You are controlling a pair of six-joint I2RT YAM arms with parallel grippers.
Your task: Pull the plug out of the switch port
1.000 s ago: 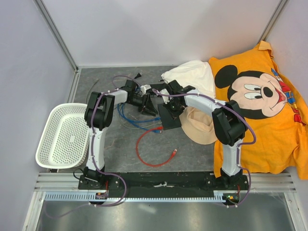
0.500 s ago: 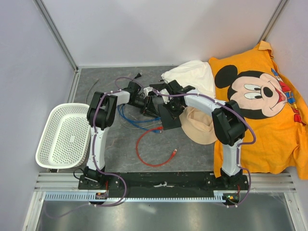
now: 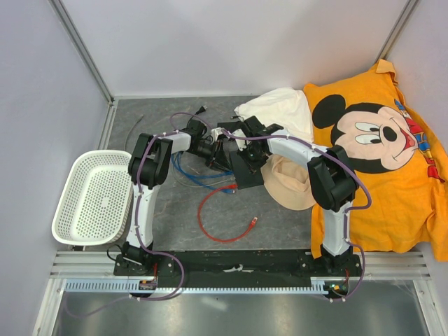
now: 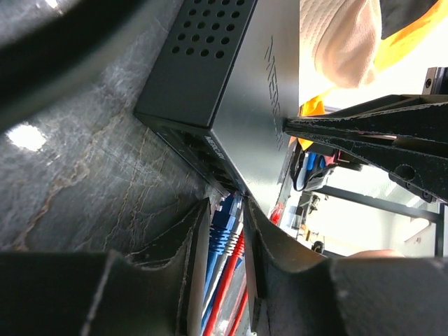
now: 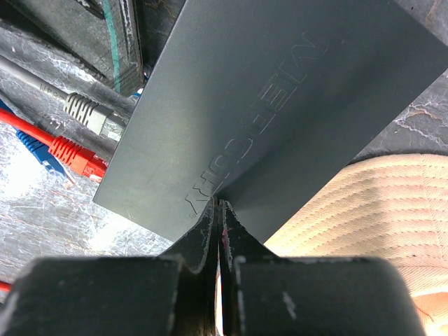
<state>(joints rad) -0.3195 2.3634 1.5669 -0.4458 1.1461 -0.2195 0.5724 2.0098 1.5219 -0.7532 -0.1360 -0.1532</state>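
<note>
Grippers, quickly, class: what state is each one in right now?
Left gripper: jaws straddle the blue plug; grip cannot be told.
Right gripper: shut, holding nothing, tips against the switch.

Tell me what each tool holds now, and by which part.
The left tool straddles the blue plug at the port edge of the switch; whether it grips cannot be told. The right tool, shut, holds nothing; its tips rest on the switch.

The switch box (image 5: 266, 91) looks matt dark metal; the hat (image 5: 350, 210) ribbed tan cloth; the tabletop (image 4: 77, 175) glossy, marbled grey.
</note>
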